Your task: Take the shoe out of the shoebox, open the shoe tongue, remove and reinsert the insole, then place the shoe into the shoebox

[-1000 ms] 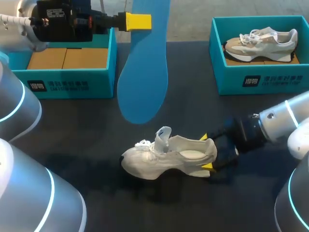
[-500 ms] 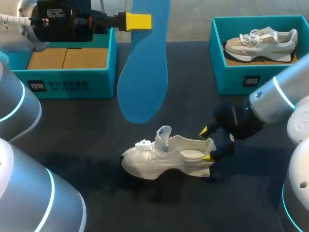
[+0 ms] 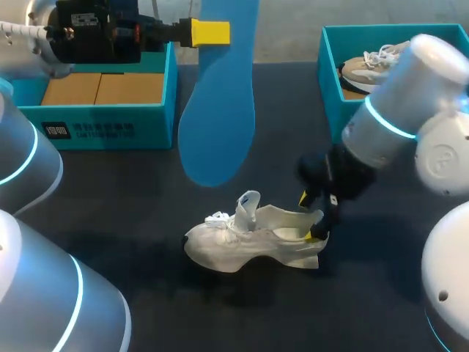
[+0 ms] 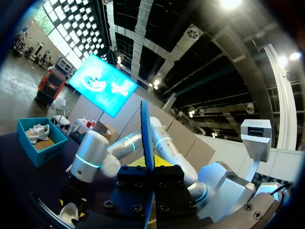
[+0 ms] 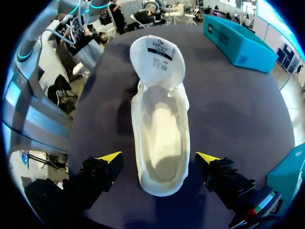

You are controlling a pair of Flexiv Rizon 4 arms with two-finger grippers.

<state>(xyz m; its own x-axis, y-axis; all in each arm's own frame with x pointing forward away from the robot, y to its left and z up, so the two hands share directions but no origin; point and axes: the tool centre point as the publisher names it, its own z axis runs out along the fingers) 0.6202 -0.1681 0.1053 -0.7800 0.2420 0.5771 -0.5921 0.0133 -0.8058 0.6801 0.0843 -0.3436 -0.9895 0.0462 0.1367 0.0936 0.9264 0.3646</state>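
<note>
1. Found the white shoe (image 3: 253,242) out of its box, standing on its sole on the dark table (image 3: 146,191), between the two teal boxes and well apart from both. Counted the taking-out as done.
2. Saw the tongue (image 5: 157,59) folded up and forward, with the shoe's mouth wide open. Counted that step as done too.
3. Saw the blue insole (image 3: 218,110) out of the shoe, hanging broad end down above the table from the left gripper (image 3: 210,33), raised beside the left shoebox (image 3: 110,128). Took its fingers as pinched on the insole's upper end; probably so, given only an edge-on look between the finger blocks in the left wrist view, tips hidden.
4. Noted the right gripper (image 5: 158,160) low at the shoe's heel, fingers spread wide, one on each side, touching neither flank as far as visible. Nothing gripped.
5. Judged removal finished and roughly half the task left: feeding the insole back in, then lifting the shoe into a box.
6. Noted a beige shoe (image 3: 366,66) lying in the right shoebox (image 3: 330,95) and only bare cardboard (image 3: 95,88) in the left one. Guessed the left as the likelier home.
</note>
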